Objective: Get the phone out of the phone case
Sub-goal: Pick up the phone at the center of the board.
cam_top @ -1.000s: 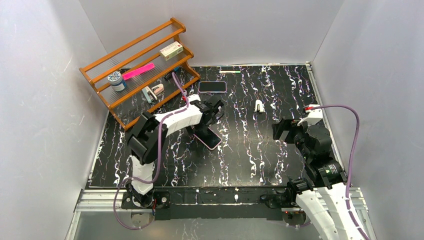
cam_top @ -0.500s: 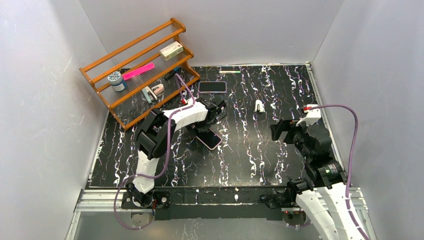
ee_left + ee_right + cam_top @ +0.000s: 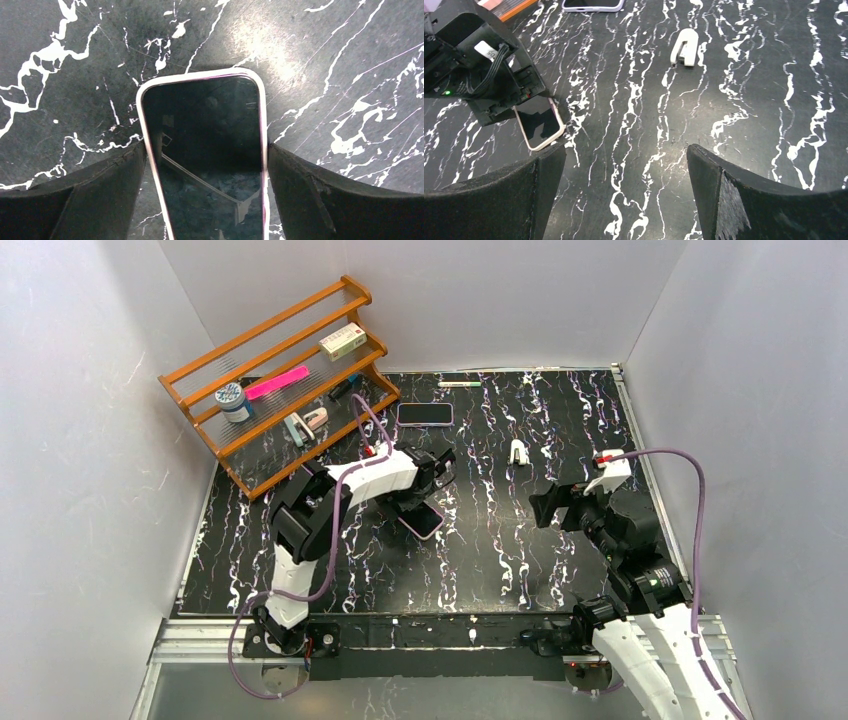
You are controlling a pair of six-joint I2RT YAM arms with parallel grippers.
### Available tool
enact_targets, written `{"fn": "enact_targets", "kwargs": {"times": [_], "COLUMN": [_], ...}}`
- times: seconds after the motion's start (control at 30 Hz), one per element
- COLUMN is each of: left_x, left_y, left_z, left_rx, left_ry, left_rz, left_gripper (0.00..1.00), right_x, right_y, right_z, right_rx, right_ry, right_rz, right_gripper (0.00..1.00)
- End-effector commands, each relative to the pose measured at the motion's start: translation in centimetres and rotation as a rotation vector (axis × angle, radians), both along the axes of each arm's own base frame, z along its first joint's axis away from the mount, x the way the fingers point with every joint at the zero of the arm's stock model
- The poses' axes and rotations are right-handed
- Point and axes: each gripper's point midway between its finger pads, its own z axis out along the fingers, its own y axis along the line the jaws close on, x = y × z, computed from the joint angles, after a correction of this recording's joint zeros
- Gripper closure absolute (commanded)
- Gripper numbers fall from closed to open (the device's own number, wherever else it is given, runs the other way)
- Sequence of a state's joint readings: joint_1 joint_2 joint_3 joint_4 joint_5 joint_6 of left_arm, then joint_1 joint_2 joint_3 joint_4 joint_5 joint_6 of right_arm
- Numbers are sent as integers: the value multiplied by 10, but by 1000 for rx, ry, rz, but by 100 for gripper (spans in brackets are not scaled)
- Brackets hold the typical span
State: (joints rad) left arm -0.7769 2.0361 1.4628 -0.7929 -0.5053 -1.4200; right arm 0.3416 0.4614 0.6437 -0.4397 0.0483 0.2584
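Note:
The phone (image 3: 428, 522) lies face up on the black marbled table in a pale pink-white case, its dark screen in the lower middle of the left wrist view (image 3: 200, 110). My left gripper (image 3: 432, 496) is down over it, one finger against each long side of the case (image 3: 206, 147), closing on it. My right gripper (image 3: 546, 506) is open and empty above the table to the right; in its wrist view (image 3: 624, 150) the phone (image 3: 538, 125) and the left wrist show at the upper left.
A second phone (image 3: 425, 414) lies flat near the back. A small white object (image 3: 518, 451) lies between the arms. A wooden rack (image 3: 280, 380) with small items stands at back left. A green-tipped pen (image 3: 459, 384) lies at the back edge.
My left gripper has moved forward and down over the phone and is now closing on its sides. My right gripper has shifted slightly left.

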Motion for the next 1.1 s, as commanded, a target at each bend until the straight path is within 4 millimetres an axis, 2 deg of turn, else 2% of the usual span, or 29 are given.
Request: {"fn": "enact_targets", "kwargs": {"times": [0.0, 0.33, 0.63, 0.73, 1.07], "left_x": [-29, -31, -31, -32, -35], "left_y": [17, 8, -6, -7, -17], "left_z": [-14, 10, 28, 35, 41], "left_rx": [48, -96, -284, -328, -505], "left_ry": [89, -15, -126, -153, -163], "left_rz": [-40, -157, -224, -238, -238], "left_gripper": [17, 54, 65, 68, 74], "right_x": [-4, -17, -17, -18, -28], "right_y": [19, 63, 106, 127, 191], "right_z": [11, -9, -39, -48, -98], "right_rx": [35, 160, 334, 365, 403], "right_ry": [-18, 125, 281, 307, 406], "right_rz": [103, 314, 437, 469, 467], "right_gripper": [2, 5, 7, 8, 16]}}
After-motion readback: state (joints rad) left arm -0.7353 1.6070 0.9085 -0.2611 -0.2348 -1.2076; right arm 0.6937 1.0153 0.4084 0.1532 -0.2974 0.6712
